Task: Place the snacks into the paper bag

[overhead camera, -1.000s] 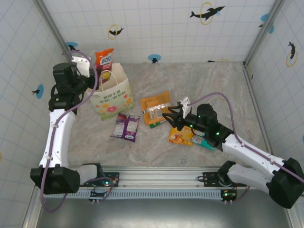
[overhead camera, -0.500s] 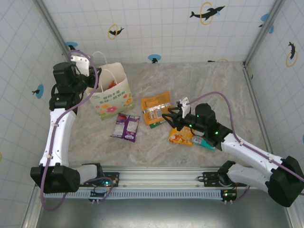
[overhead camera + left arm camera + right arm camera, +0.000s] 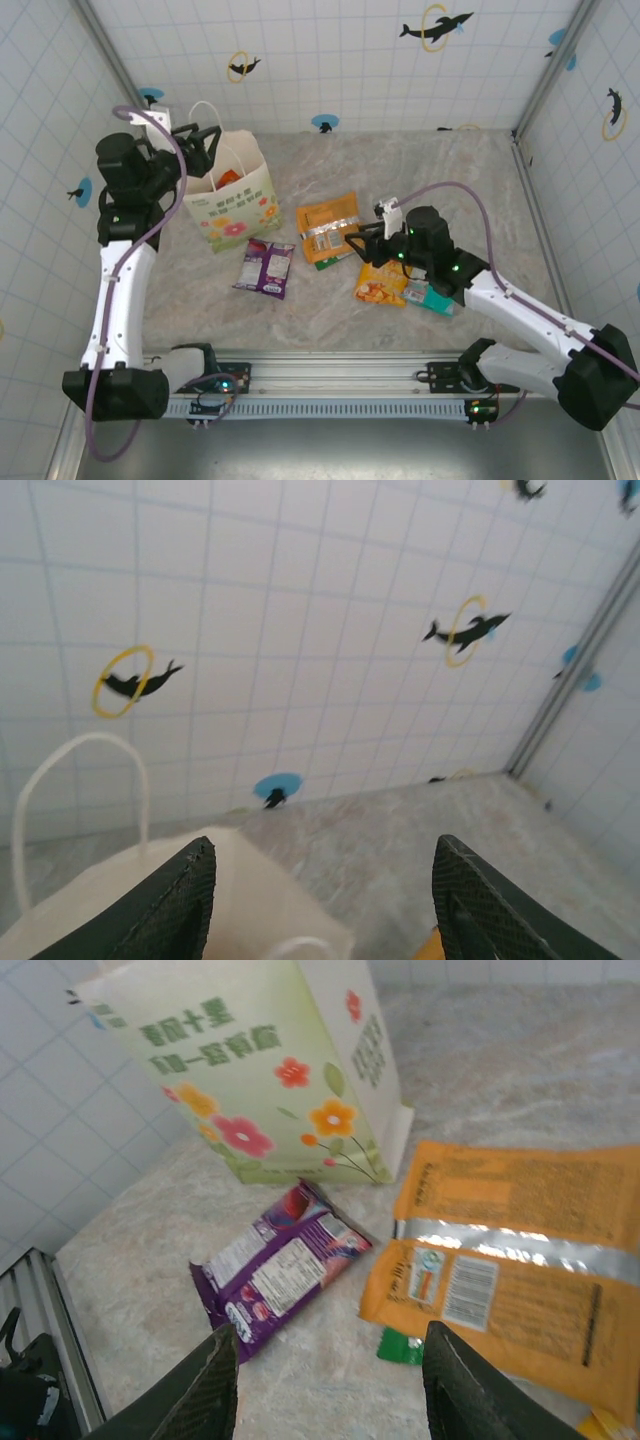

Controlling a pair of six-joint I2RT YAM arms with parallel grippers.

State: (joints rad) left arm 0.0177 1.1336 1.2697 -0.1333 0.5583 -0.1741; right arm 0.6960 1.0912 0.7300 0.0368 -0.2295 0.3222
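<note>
The cream paper bag (image 3: 238,205) with its flower print stands upright at the left, and a red-orange snack (image 3: 228,178) shows inside its mouth. My left gripper (image 3: 203,140) hovers open over the bag's back rim (image 3: 110,900), next to a white handle (image 3: 60,780), with nothing between its fingers. On the table lie a purple snack (image 3: 266,266), an orange one (image 3: 330,225), a yellow-orange one (image 3: 382,285) and a teal-white one (image 3: 432,297). My right gripper (image 3: 358,243) is open and empty, low over the table just right of the orange packet (image 3: 510,1260).
A small green packet edge (image 3: 400,1347) pokes out from under the orange one. Tiled walls close in the left, back and right. Bare marble-look table (image 3: 430,170) stretches behind and to the right of the packets.
My left gripper opened and the red-yellow packet it held above the bag dropped inside. The left arm rose a little. My right gripper crept slightly towards the orange packet.
</note>
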